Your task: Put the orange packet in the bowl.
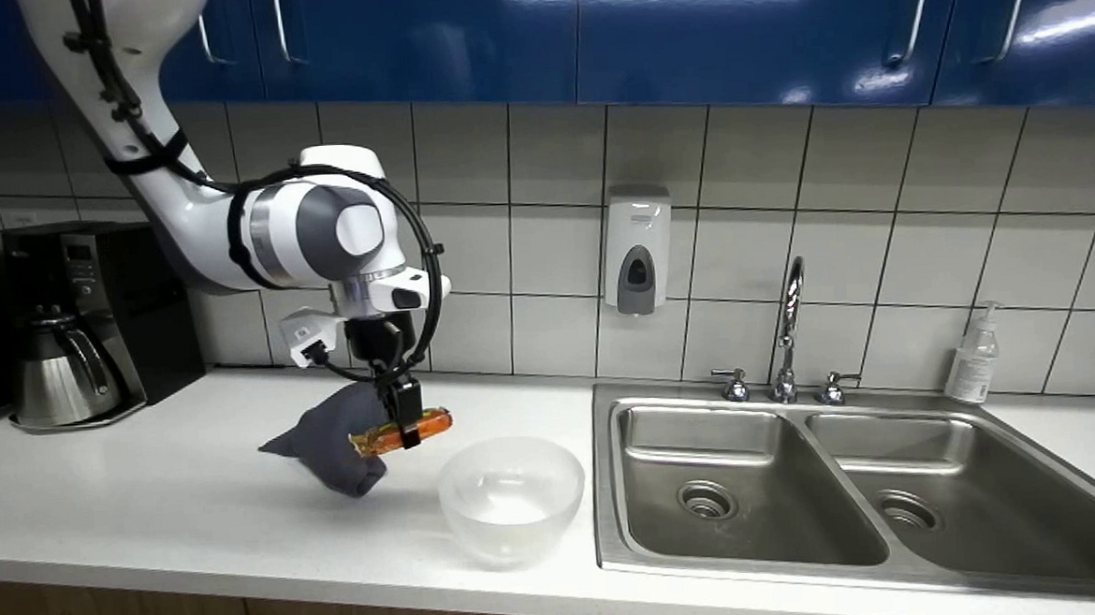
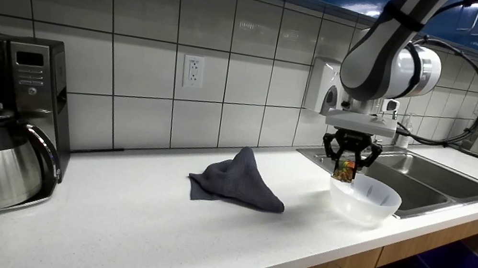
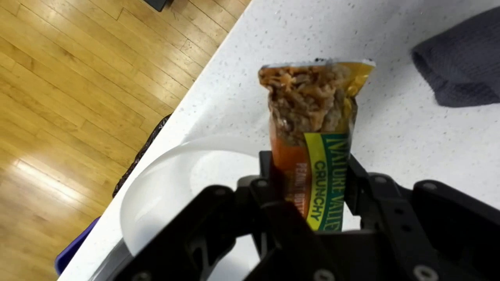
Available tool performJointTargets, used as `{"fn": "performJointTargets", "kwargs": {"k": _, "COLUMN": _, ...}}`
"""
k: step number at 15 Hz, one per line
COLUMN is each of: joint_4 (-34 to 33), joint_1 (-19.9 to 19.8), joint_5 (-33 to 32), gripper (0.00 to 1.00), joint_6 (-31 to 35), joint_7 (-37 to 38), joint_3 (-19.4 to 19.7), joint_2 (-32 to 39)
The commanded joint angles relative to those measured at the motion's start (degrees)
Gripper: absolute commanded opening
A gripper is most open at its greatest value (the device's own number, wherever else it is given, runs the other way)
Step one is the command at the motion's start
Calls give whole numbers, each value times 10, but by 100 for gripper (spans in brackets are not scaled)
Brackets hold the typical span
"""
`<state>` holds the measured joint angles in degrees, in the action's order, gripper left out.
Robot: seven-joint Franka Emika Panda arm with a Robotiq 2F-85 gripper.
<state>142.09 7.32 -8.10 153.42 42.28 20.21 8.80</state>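
Nearer white counter's front edge [image 1: 244, 588] than my black gripper [image 2: 345, 173]: round cloudy bowl [image 1: 513, 538] | fingers [image 3: 353, 183] squeeze long orange packet [image 3: 310, 146] | slanted to edge

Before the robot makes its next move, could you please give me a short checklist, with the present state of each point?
1. The claw grips the orange packet: ok, it is clamped across the packet's sides.
2. The bowl stands upright, opening up: ok, in both exterior views.
3. The packet is over the middle of the bowl: not ok; in the wrist view its upper end shows against the counter.
4. The packet is high enough to pass the rim: cannot tell; the pictures do not settle this.
5. The dark cloth lies apart from the bowl: ok, counter shows between them.
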Motion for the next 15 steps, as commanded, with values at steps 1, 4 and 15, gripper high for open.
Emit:
{"fn": "performJointTargets", "kwargs": {"k": 1, "joint_4": 4, "joint_1": -70, "joint_5": -15, "gripper": 18, "joint_6": -32, "joint_7": -32, "joint_3": -10, "joint_2": -38}}
{"fn": "performJointTargets", "kwargs": {"k": 4, "joint_4": -8, "joint_1": -113, "joint_5": -7, "gripper": 18, "joint_6": -38, "joint_7": -65, "joint_3": -10, "joint_2": -34}}
{"fn": "performJointTargets", "kwargs": {"k": 15, "joint_4": -106, "joint_1": -184, "joint_5": 33, "gripper": 18, "joint_6": -41, "joint_7": -131, "joint_3": -6, "joint_2": 70}}
